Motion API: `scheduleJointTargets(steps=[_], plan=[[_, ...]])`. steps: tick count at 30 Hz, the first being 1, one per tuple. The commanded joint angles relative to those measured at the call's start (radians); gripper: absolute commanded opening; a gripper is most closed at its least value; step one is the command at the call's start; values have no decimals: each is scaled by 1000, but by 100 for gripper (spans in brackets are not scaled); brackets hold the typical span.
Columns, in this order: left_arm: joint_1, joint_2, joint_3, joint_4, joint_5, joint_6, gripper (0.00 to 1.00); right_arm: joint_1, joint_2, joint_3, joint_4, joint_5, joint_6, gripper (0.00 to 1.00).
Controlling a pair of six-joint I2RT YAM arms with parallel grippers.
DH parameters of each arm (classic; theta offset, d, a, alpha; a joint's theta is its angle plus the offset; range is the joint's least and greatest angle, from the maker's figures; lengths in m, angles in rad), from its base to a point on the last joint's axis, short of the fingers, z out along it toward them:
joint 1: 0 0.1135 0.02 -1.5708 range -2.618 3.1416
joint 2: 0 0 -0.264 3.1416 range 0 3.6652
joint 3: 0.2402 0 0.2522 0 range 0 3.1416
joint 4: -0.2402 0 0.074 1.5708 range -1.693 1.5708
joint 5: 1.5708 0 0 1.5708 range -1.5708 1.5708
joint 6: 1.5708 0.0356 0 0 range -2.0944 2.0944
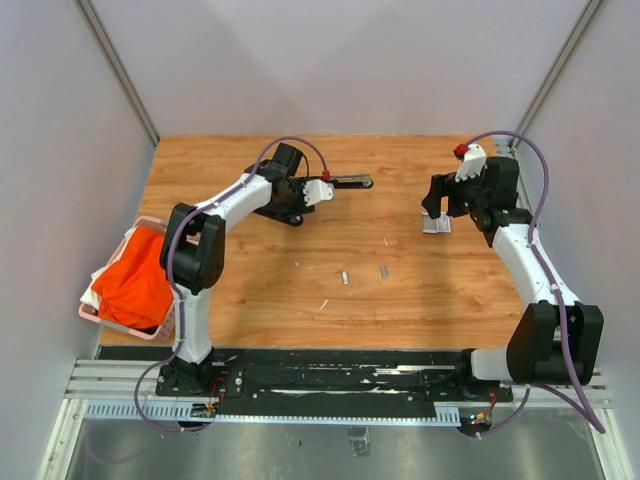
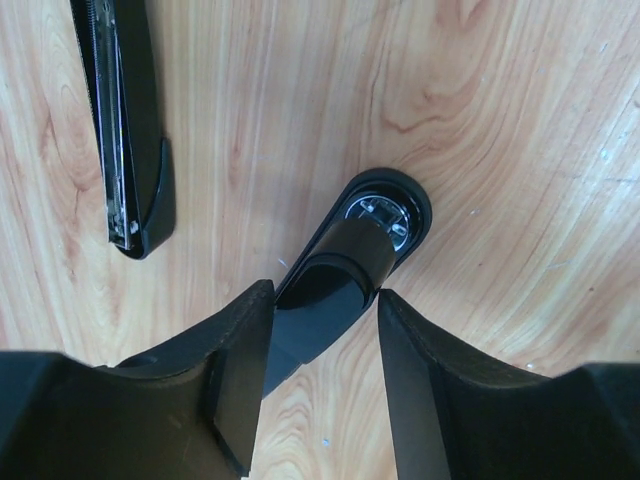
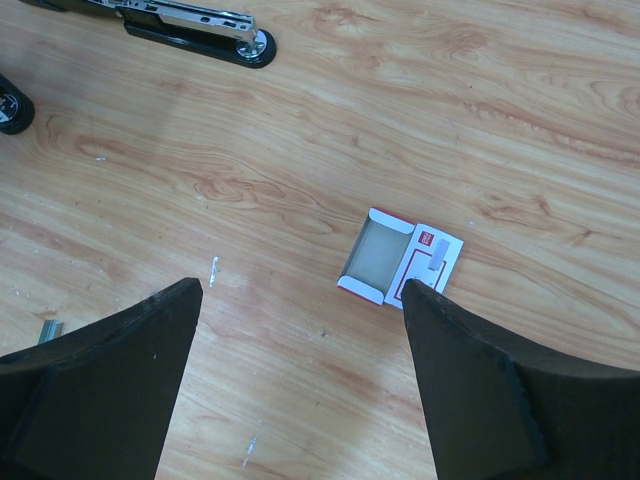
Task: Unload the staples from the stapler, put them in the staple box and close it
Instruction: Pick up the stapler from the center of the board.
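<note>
While staples (image 1: 345, 277) lie loose mid-table from above, the left gripper (image 2: 325, 295) straddles the stapler (image 2: 385, 215), grip unclear, and should pin it firmly; the right gripper (image 3: 302, 290), spread empty near the box (image 3: 400, 262), could then clear the magazine (image 3: 185, 12).

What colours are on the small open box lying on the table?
The box is white with red edging, seen best in the right wrist view.

The whole bench (image 1: 400, 290) is viewed from high above its near edge, facing down and forward. From the left wrist, the left claw (image 2: 325, 290) is looked over closely, straight down. From the right wrist, the right claw (image 3: 300, 290) is overlooked from higher up. The stapler (image 3: 190, 25), far ahead-left of it, is shared by all views.
</note>
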State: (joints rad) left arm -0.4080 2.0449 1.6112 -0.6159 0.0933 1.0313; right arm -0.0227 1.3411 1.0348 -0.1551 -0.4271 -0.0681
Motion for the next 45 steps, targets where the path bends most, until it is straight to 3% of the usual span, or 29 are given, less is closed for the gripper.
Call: scheduleJointTargets(steps=[1, 5, 8, 14, 26, 29, 36, 45], plan=[[-4, -30, 29, 14, -3, -69, 52, -18, -1, -3, 6, -18, -5, 83], [-2, -46, 6, 36, -29, 9, 70, -17, -6, -4, 6, -18, -6, 83], [0, -43, -19, 41, -43, 86, 78, -19, -5, -5, 6, -20, -5, 83], [6, 1, -9, -7, -15, 166, 79, -20, -2, -5, 6, -25, -3, 83], [1, 100, 88, -58, 8, 194, 64, -22, 14, -4, 6, -31, -2, 83], [-1, 110, 104, -74, 20, 196, 49, -22, 19, -5, 9, -45, -4, 83], [-19, 99, 111, -91, 44, 149, 26, -22, 32, -18, 37, -102, 14, 83], [-116, 90, 175, -75, 79, -103, 23, -16, 100, -6, 90, -198, 110, 82]])
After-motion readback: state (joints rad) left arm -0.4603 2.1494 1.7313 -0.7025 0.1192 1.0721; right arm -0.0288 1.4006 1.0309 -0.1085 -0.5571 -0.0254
